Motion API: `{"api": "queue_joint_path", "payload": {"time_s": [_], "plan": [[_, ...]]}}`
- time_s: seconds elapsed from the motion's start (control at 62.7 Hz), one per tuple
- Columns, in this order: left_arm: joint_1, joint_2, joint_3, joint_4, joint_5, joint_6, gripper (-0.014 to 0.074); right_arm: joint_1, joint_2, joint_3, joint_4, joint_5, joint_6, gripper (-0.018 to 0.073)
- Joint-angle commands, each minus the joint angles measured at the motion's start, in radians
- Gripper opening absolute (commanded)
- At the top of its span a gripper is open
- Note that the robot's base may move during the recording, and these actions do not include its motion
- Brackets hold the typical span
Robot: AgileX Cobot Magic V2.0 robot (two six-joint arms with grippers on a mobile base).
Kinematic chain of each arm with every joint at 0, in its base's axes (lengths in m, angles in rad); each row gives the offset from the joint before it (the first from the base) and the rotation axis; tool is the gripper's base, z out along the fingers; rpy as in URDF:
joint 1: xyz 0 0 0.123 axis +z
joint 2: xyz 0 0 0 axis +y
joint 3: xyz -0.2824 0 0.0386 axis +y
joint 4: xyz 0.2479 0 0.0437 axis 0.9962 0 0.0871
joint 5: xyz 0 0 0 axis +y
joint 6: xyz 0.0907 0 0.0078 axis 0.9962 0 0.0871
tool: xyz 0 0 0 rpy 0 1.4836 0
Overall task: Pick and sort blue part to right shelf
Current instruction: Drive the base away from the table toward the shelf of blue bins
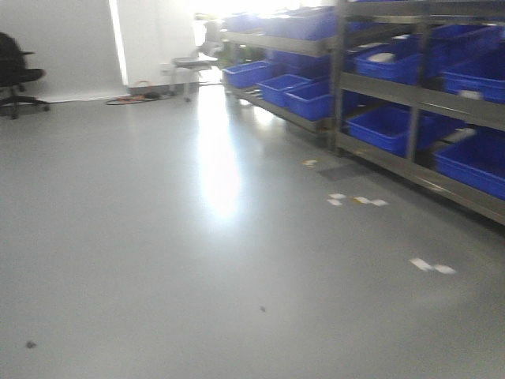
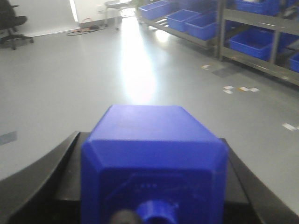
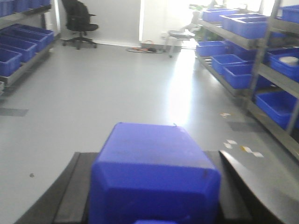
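In the left wrist view my left gripper (image 2: 152, 186) is shut on a blue part (image 2: 152, 154), a solid blue block with sloped shoulders and a round nub facing the camera. In the right wrist view my right gripper (image 3: 154, 186) is shut on a second blue part (image 3: 154, 168) of the same shape. Both are held above the grey floor. The right shelf (image 1: 418, 99), a steel rack with large blue bins (image 1: 390, 126), stands along the right side; it also shows in the left wrist view (image 2: 243, 21) and in the right wrist view (image 3: 261, 70). Neither gripper shows in the front view.
A black office chair (image 1: 16, 75) stands at the far left. A small grey chair (image 1: 193, 67) and cables (image 1: 138, 96) lie by the back wall. Paper scraps (image 1: 359, 200) lie on the floor near the rack. Another rack with blue bins (image 3: 18, 42) stands left.
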Motion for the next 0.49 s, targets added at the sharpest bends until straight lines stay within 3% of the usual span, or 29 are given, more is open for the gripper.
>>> {"api": "queue_joint_path", "payload": {"time_s": [0.0,0.478], "plan": [[-0.001,0.018,-0.03,0.003,-0.093,-0.01,0.0356,-0.001,0.012,-0.03,-0.033,-0.087,-0.011,0.0342],[-0.001,0.018,-0.03,0.003,-0.093,-0.01,0.0356,-0.001,0.012,-0.03,-0.033,-0.087,-0.011,0.0342]]}}
